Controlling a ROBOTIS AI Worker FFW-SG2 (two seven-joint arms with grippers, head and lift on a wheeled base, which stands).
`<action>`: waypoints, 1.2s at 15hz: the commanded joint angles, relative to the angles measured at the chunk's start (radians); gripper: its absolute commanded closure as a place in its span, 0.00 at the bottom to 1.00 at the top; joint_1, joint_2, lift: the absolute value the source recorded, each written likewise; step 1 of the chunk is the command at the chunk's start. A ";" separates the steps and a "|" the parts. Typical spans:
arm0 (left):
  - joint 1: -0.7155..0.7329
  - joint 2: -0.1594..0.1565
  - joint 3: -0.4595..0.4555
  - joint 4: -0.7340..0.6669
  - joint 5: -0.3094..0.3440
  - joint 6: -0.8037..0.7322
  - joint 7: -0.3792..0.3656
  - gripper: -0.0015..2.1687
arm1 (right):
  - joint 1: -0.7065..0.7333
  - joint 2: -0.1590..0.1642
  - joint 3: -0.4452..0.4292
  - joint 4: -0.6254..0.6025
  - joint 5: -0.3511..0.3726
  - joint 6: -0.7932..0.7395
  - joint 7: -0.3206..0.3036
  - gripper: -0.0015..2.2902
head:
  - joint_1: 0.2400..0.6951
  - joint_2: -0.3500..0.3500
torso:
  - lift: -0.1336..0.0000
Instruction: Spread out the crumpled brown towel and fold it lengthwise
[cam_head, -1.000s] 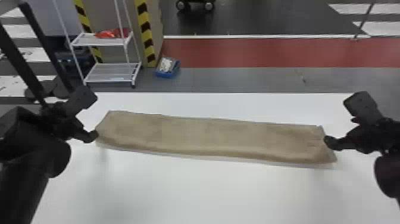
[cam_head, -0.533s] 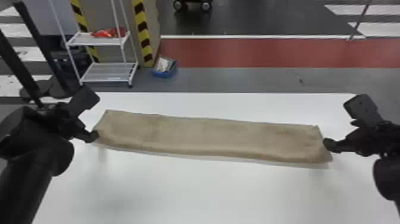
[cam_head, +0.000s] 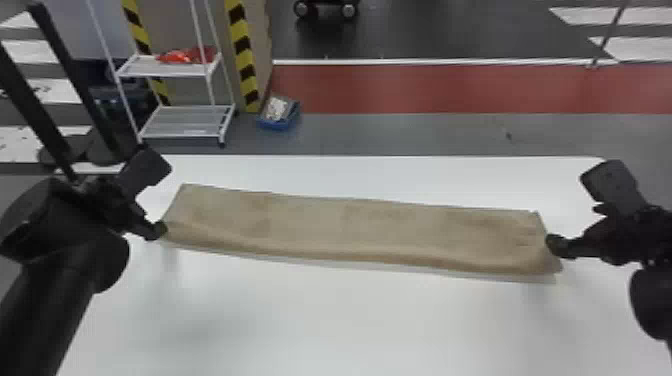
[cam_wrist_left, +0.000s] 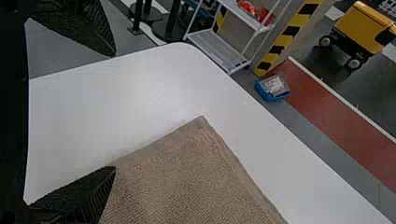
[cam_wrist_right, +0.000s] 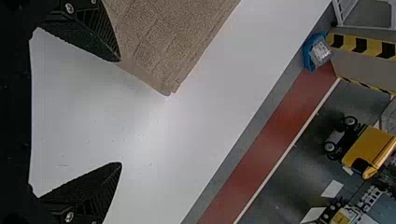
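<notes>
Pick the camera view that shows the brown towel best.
The head view: it takes in the brown towel from end to end, a long strip on the white table. The left wrist view shows its left end close up, with one corner; the right wrist view, its right end and a corner.

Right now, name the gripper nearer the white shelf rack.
Left. The left gripper, at the left end of the towel, is this side of the white shelf rack; the right gripper is at the other end, farther off.
</notes>
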 joint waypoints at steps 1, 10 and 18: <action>-0.010 -0.001 -0.015 0.028 -0.009 -0.002 0.000 0.00 | 0.000 0.001 0.001 -0.005 0.001 0.003 0.000 0.04 | 1.00 0.55 | 0.08; 0.113 0.024 -0.005 -0.153 -0.029 0.044 -0.099 0.00 | -0.011 -0.004 -0.014 -0.006 -0.013 -0.009 0.000 0.04 | 1.00 0.54 | 0.08; 0.203 0.050 0.046 -0.334 -0.043 0.124 -0.230 0.00 | -0.017 -0.010 -0.019 0.003 -0.025 -0.015 0.000 0.04 | 1.00 0.54 | 0.08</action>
